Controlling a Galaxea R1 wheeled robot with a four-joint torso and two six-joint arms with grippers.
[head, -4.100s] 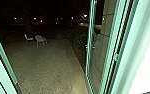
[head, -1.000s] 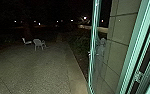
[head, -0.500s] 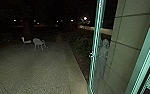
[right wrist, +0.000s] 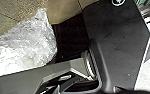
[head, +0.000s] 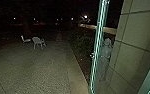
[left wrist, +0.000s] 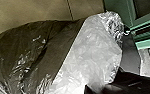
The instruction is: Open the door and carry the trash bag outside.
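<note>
The trash bag [left wrist: 88, 50] is bulging close to both wrists, the glass door [head: 98, 45] is standing open beside the paved yard [head: 36, 70], and whether either hand is gripping or open, one cannot tell.

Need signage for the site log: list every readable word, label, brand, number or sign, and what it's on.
No readable text, numbers or signs on the door, wall or trash bag.
Round fitting on the robot's dark plate: greenish mark, too small to read.
</note>
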